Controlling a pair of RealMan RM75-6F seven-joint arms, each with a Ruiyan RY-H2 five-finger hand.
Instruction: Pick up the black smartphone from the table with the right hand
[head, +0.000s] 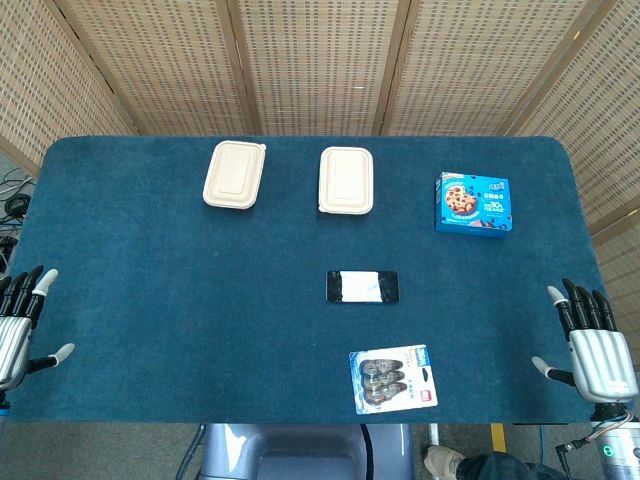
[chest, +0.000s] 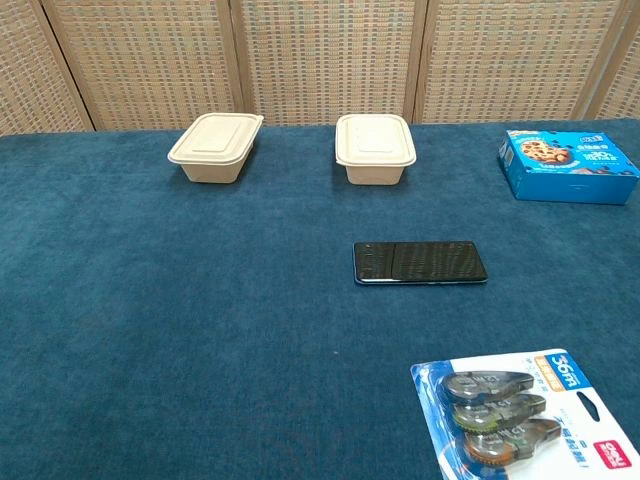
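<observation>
The black smartphone lies flat near the middle of the blue table, its long side running left to right; the chest view shows the smartphone face up with a dark screen. My right hand hovers at the table's right front corner, fingers spread and holding nothing, far to the right of the phone. At the left front edge my left hand is likewise spread and empty. Neither hand appears in the chest view.
Two beige lidded food boxes stand at the back. A blue cookie box sits at the back right. A blister pack of correction tapes lies just in front of the phone, near the front edge.
</observation>
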